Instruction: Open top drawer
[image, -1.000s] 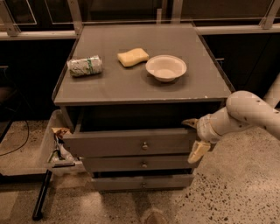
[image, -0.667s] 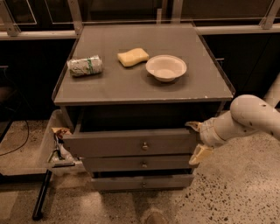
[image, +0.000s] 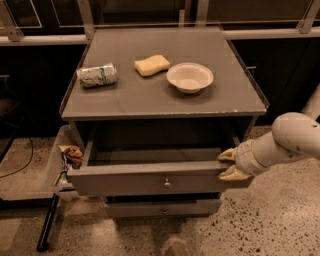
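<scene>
My gripper (image: 230, 164) sits at the right end of the top drawer's (image: 120, 182) front, jaws spread apart and touching it. The drawer stands partly out.

No text can be read on anything.

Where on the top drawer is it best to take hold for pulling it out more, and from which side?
Grip the top drawer by the small round knob at the centre of its flat front, coming straight from the front. The knob sticks out, and a central pull should keep the drawer from skewing. The pincer is now at the front's right end.
</scene>
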